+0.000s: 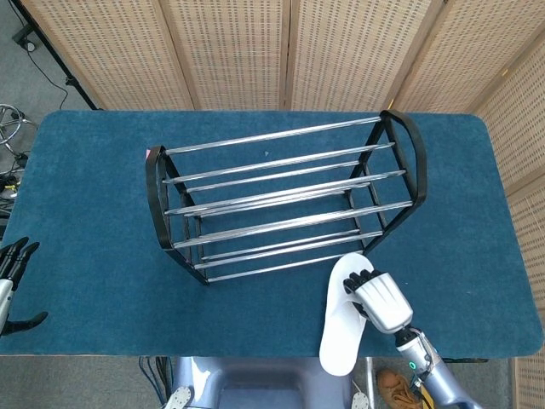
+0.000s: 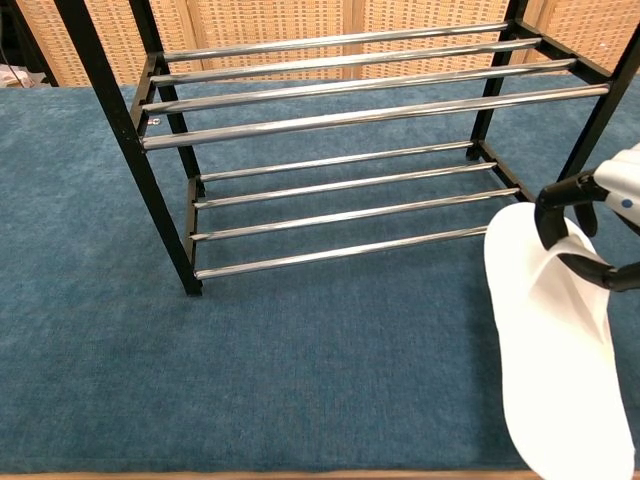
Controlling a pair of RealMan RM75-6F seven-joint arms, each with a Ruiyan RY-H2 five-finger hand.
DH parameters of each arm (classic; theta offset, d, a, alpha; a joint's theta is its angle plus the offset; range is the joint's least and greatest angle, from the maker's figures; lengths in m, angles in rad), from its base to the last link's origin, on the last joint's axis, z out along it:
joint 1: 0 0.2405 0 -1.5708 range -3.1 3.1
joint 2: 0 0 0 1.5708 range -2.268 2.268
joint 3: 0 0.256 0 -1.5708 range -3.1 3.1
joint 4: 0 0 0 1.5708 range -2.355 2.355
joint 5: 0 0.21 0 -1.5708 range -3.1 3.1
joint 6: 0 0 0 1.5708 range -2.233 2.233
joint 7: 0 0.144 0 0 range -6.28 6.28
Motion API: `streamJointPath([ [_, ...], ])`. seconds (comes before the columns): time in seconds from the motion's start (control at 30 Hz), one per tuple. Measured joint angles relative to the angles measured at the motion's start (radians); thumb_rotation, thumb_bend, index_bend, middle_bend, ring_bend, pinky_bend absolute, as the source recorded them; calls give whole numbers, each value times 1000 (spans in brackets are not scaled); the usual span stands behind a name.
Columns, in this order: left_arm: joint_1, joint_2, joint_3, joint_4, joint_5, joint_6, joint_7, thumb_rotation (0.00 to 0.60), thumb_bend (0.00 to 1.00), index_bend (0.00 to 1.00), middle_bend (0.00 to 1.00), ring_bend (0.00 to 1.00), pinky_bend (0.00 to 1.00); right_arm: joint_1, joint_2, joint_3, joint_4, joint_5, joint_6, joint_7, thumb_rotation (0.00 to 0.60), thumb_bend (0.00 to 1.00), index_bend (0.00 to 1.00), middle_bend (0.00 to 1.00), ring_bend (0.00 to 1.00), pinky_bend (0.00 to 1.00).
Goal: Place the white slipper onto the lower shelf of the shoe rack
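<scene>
Head view position: I look steeply down from above the near edge, taking in the whole blue table (image 1: 94, 213) and the folding screens (image 1: 230, 51) behind it.
Head view range: far; the shoe rack (image 1: 285, 200) sits mid-frame, complete.
Chest view position: well above the table, facing forward and down at the surface.
Chest view range: close; the rack (image 2: 350, 150) fills the width, its top cropped.
Shared ground: the rack's front, the white slipper (image 1: 341, 319) (image 2: 555, 340) and right hand (image 1: 381, 300) (image 2: 595, 225).
Head view only: left hand (image 1: 12, 281) at the left edge.
</scene>
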Motion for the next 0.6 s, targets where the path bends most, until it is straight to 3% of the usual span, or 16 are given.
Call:
streamJointPath([
  [0.6, 0, 10, -2, -1, -9, -1, -18, 600, 83, 0, 0, 0, 0, 79, -99, 65, 58, 24, -84, 3, 600, 551, 628, 549, 581, 711],
])
